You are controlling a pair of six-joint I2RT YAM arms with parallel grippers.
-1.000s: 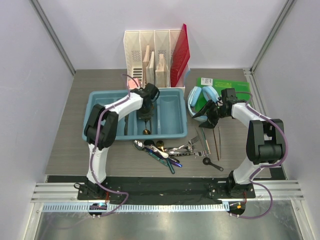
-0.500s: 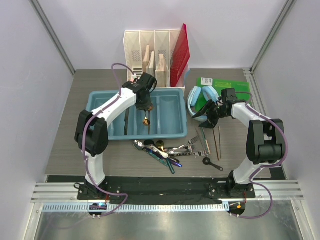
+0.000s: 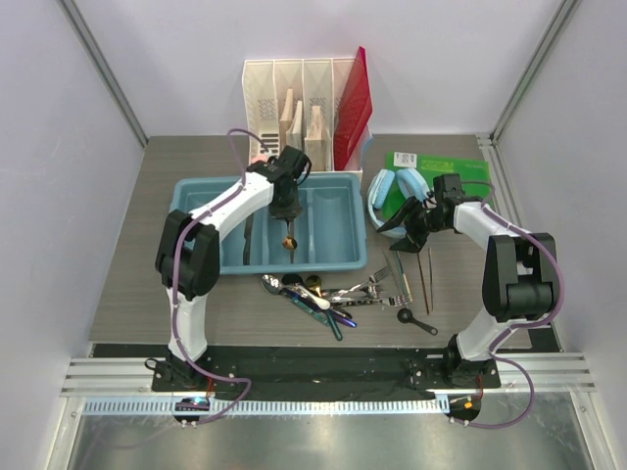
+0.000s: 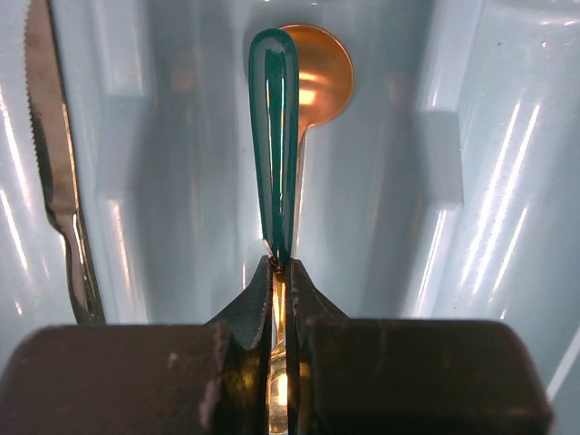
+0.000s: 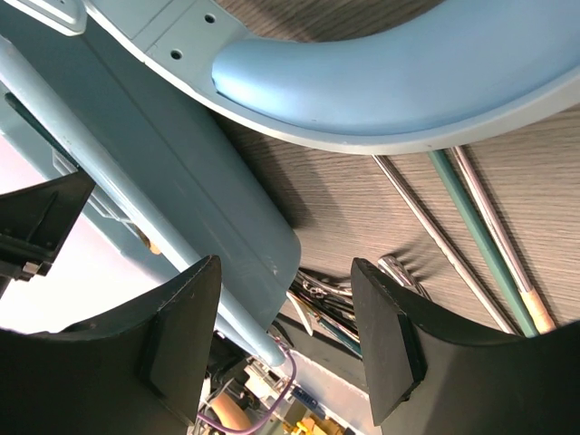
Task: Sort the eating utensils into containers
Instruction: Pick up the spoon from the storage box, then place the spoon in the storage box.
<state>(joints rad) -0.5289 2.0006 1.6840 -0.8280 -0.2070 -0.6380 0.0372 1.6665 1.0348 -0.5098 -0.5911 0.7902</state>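
Seen from above, two robot arms work at a table. The left gripper [image 4: 275, 270] reaches into a light blue cutlery tray [image 3: 196, 188] with four long compartments. Its fingers are pressed together on the thin gold end of a spoon [image 4: 275, 136], whose teal handle points away from the wrist, along one compartment. We cannot tell whether the handle touches the tray floor. A knife [image 4: 54, 172] lies in the compartment just beside it.

The right gripper [image 3: 411, 227] hovers at the edge of the light blue headphones [image 3: 397, 186]. Its fingers are spread wide apart and hold nothing. Thin chopsticks [image 3: 426, 269] lie on the table just beside it. The remaining forks, spoons and knives sit in a loose pile [image 3: 338, 294] in front of the tray, so we judge the sorting far from done.

We see several risks here. The grip is on a narrow edge, so the spoon could swivel or slide between the fingers. If the left fingers part while the spoon hangs high or tilted, it could bounce, come to rest across a divider, or end up with the knife. On the right, the open fingers are so near the headphones that closing could catch the headband instead of a chopstick. The chopsticks are thin and lie flat, so a shallow reach could simply roll them away.
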